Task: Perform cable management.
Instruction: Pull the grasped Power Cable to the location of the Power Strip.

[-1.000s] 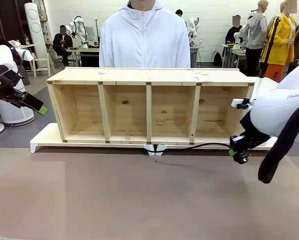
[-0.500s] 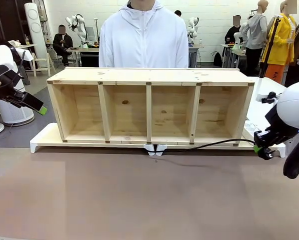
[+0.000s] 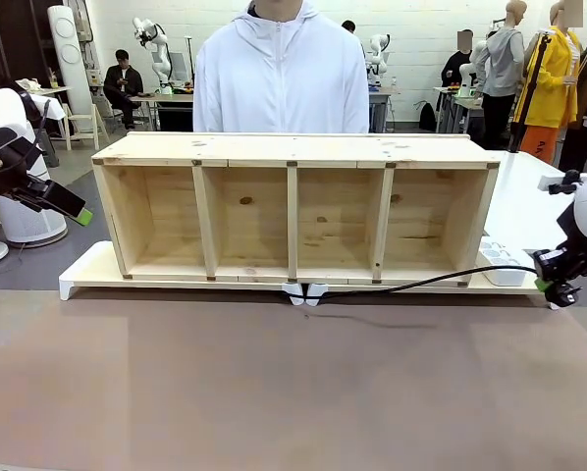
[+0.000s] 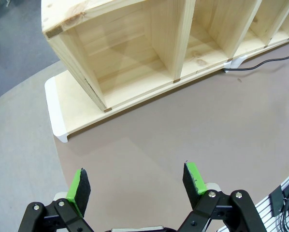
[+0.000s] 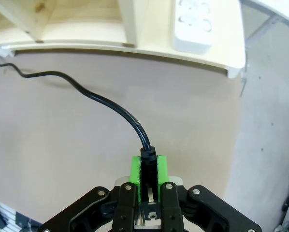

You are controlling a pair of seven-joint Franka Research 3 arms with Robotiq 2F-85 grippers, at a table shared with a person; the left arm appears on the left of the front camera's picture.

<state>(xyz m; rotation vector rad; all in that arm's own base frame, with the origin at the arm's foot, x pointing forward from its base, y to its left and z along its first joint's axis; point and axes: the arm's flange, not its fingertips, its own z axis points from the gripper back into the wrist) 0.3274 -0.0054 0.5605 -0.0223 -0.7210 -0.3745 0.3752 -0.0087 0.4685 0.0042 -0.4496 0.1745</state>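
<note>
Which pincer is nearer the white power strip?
Right. The right pincer, shut on the cable, hangs close beside the power strip at the shelf's right end. The left pincer is open, off the shelf's opposite end.

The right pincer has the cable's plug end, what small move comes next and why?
Probably swing the right pincer toward the white power strip: it is shut on the cable at its plug end, and the strip lies close ahead.
</note>
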